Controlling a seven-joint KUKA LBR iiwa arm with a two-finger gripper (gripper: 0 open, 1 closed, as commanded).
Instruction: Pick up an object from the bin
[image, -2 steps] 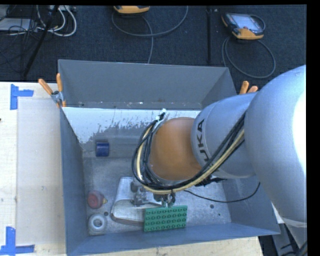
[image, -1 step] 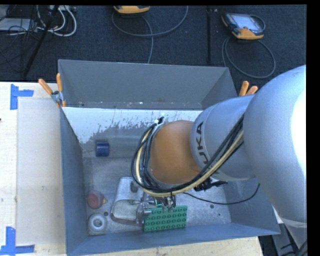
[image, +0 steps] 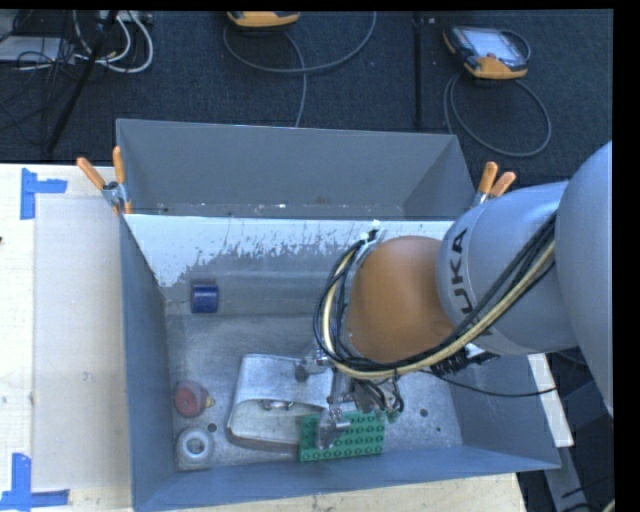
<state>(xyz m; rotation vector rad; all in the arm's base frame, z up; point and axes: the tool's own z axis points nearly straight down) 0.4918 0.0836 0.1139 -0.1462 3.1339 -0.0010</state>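
On the grey arm (image: 520, 260), in black: the letters "UKA", running up the casing just right of the orange cover (image: 395, 300). Around that cover, looped black and yellow cables (image: 335, 300).

Under the cover, low in the bin (image: 150, 300): the gripper (image: 338, 408), close to the near wall and a little right of the middle. Open or closed, cannot tell; lost among the metal parts under the wrist.

Right below the gripper and just to its near side: a green studded plate (image: 350, 438), flat on the floor, long side running left to right, the gripper above its left half. Touching the plate or hanging just clear of it, cannot tell. Nothing seen gripped.

At the plate's left end, touching or overlapping it: a dull silver scoop (image: 262, 398), curved, just left of the gripper.

Well apart, further left:
- a blue cylinder (image: 204, 297) at the foot of the far wall
- a reddish-brown knob (image: 188, 400) by the left wall
- a pale ring (image: 195, 446) in the near left corner, just near of the knob
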